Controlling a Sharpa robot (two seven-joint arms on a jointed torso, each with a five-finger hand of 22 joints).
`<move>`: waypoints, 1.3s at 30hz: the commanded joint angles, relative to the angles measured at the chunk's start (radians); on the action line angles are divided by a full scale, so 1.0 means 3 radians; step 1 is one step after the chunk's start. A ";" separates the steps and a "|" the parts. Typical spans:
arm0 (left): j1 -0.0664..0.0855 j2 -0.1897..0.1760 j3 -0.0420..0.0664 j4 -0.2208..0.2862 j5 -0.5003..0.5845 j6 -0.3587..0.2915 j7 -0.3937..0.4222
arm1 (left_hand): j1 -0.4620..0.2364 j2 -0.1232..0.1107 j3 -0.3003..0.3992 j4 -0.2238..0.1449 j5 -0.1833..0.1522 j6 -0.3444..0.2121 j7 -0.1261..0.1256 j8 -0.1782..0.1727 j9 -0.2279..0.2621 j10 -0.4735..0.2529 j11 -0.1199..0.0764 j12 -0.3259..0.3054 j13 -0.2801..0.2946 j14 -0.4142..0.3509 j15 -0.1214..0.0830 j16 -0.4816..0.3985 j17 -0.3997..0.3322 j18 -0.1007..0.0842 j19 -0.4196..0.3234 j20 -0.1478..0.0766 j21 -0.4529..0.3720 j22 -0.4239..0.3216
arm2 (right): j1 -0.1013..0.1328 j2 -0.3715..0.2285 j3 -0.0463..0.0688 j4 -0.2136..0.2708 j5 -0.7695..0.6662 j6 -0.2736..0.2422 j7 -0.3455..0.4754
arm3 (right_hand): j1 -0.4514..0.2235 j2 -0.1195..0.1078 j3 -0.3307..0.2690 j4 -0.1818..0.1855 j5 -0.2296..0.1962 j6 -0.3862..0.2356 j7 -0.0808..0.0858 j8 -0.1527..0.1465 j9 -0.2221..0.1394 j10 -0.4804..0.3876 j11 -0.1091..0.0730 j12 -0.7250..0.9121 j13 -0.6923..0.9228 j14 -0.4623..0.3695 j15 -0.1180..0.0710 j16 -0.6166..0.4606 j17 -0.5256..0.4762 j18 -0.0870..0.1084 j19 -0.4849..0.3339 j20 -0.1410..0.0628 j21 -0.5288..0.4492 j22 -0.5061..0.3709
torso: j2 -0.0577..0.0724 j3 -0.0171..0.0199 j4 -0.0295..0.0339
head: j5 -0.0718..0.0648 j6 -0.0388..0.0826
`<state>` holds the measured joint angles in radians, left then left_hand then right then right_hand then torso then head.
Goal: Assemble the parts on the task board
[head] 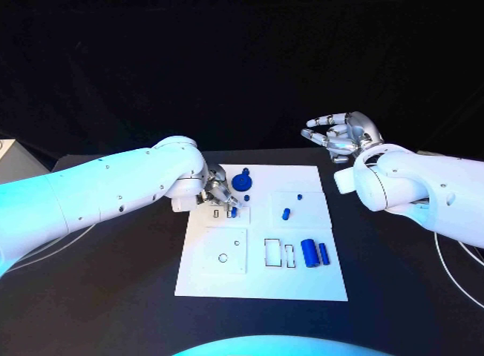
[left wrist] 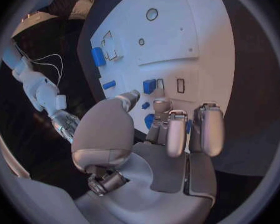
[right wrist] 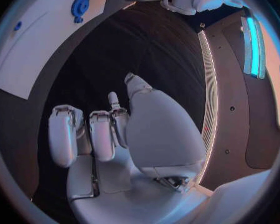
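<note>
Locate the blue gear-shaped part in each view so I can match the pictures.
Head view: the gear lies at the far edge of the task board, just beyond the left hand.
Left wrist view: I cannot tell it apart from the blue bits behind the fingers.
Right wrist view: the gear lies on the board near the circle's rim.
Shared landmark: the white task board.

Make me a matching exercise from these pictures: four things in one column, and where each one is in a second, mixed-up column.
Things:
1. left hand
2. right hand
3. blue gear
4. two blue cylinders

Places:
A. lying side by side near the white board's right edge
B. raised beyond the board's far right corner, holding nothing
C. down on the board's left part
D. at the board's far edge

Pairs: 1-C, 2-B, 3-D, 4-A
</note>
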<state>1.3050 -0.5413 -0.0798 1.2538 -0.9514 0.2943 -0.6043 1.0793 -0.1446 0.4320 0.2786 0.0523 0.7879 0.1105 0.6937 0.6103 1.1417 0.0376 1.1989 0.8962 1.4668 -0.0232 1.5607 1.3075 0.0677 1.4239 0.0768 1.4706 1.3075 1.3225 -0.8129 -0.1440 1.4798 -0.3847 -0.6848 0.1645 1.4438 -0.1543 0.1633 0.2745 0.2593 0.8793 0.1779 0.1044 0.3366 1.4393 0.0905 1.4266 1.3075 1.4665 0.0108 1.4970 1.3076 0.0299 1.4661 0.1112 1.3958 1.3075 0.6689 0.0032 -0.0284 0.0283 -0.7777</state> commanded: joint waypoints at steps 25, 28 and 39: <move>-0.0015 0.0074 0.0001 -0.0056 0.0089 0.0179 0.0009 | 0.0150 0.0015 0.0065 -0.0057 -0.0003 -0.0012 -0.0008 0.0007 0.0050 -0.0015 -0.0007 0.0011 -0.0006 0.0307 -0.0007 -0.0015 0.0772 -0.0033 -0.0038 0.0001 -0.0023 -0.0003 | 0.0000 0.0025 0.0000 -0.0019 -0.0068 0.0049 -0.0032 | -0.0011 -0.0031 0.0034 0.0003 0.0000 -0.0016 -0.0002 0.0022 0.0005 -0.0010 0.0002 -0.0009 0.0476 0.0175 0.0009 -0.0015 0.0243 0.0060 0.0021 0.0019 -0.0023 0.0434 | 0.0000 0.0009 0.0003 | -0.0013 -0.0044; -0.0015 0.0076 0.0001 -0.0065 0.0101 0.0185 0.0009 | 0.0187 0.0039 0.0103 -0.0071 -0.0004 -0.0007 -0.0013 0.0003 0.0062 -0.0014 -0.0012 0.0012 -0.0004 0.0307 -0.0011 -0.0015 0.0772 -0.0033 -0.0040 -0.0001 -0.0024 -0.0004 | 0.0000 0.0029 0.0000 -0.0022 -0.0068 0.0054 -0.0036 | -0.0011 -0.0031 0.0034 0.0003 0.0000 -0.0016 -0.0002 0.0022 0.0005 -0.0010 0.0002 -0.0009 0.0476 0.0175 0.0009 -0.0015 0.0243 0.0060 0.0021 0.0019 -0.0023 0.0434 | 0.0002 0.0010 0.0005 | -0.0011 -0.0043; -0.0018 0.0097 0.0001 -0.0092 0.0141 0.0210 0.0019 | 0.0380 0.0150 0.0485 -0.0231 -0.0003 0.0011 -0.0050 -0.0018 0.0137 -0.0003 -0.0047 0.0012 0.0008 0.0311 -0.0043 -0.0012 0.0783 -0.0034 -0.0038 -0.0025 -0.0022 0.0007 | 0.0000 0.0036 0.0000 -0.0029 -0.0069 0.0068 -0.0042 | -0.0013 -0.0029 0.0039 0.0004 0.0002 -0.0016 -0.0002 0.0025 0.0006 -0.0004 0.0002 -0.0004 0.0480 0.0177 0.0008 -0.0014 0.0248 0.0059 0.0023 0.0018 -0.0019 0.0437 | 0.0007 0.0013 -0.0006 | -0.0012 -0.0052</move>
<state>1.3004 -0.5154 -0.0799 1.2265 -0.9249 0.3354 -0.6039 1.1875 -0.1010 0.5723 0.2115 0.0522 0.7899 0.1015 0.6937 0.6514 1.1421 0.0300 1.1992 0.8994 1.4652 -0.0321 1.5606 1.3075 0.0679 1.4130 0.0733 1.4666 1.3074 1.3224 -0.8030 -0.1444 1.4712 -0.3946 -0.6820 0.1490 1.4438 -0.1542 0.1686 0.2745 0.2593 0.8794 0.1779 0.1081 0.3374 1.4394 0.0905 1.4266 1.3080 1.4665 0.0108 1.4970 1.3074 0.0298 1.4661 0.1112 1.3958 1.3080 0.6698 0.0066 -0.0290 0.0251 -0.7918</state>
